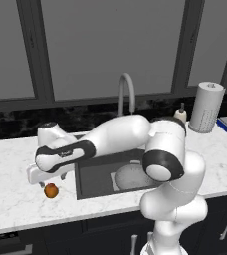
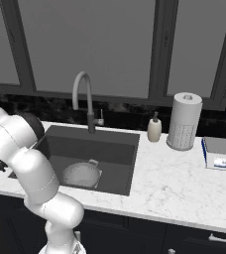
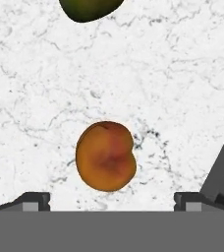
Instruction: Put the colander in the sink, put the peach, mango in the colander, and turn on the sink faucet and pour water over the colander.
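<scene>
Jaws are standing released, spread wide, w/ nothing between them; the gripper (image 3: pixel 112 199) is hanging over the peach (image 3: pixel 105 156), whose body is sitting centred betw. the two tips at the bottom of the hand view, prob. lined up that way so a straight drop would bracket the fruit. In the left base view the hand (image 1: pixel 46 172) is hovering at the left-centre of frame, just above the peach (image 1: pixel 51 190) on the white marble table (image 1: pixel 16 199), not touching it as far as I can tell. The mango (image 3: pixel 90 8) is lying near the top edge of the hand view, apart from the peach, waiting its turn.

Colander (image 2: pixel 82 174) is already resting on the floor of the sink (image 2: pixel 120 149), lower centre of the basin in the right base view, so the fruit has somewhere to go. Sink faucet (image 2: pixel 84 94) is arching over the back of the basin; no water visible. Soap bottle (image 2: pixel 154 129) & paper towel roll (image 2: pixel 184 121) are standing right of the sink, out of the way
</scene>
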Motion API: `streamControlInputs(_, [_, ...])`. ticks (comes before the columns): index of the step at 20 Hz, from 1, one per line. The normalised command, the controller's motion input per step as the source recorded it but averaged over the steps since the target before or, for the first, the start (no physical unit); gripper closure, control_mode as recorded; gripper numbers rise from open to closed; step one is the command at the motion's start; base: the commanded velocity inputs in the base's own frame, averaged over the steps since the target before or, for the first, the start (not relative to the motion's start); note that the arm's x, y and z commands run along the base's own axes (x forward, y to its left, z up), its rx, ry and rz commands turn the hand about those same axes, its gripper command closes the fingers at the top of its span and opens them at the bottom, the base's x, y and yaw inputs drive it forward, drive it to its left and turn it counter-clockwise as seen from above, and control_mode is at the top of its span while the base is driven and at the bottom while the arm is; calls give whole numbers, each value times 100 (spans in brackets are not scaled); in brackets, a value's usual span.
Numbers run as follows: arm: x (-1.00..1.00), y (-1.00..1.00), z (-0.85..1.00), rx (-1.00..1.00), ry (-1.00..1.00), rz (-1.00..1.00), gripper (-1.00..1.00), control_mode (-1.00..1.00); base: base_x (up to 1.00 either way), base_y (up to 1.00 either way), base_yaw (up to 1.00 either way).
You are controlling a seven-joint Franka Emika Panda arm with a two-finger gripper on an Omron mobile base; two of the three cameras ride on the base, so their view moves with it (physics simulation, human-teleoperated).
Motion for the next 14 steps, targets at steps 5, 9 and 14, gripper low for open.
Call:
streamControlInputs(5, [2, 0, -21, 0, 0, 0, -100, -100, 0, 0, 0])
streamControlInputs(9, [0, 6, -15, 0, 0, 0, -100, -100, 0, 0, 0])
streamControlInputs(14, [0, 4, -20, 0, 0, 0, -100, -100, 0, 0, 0])
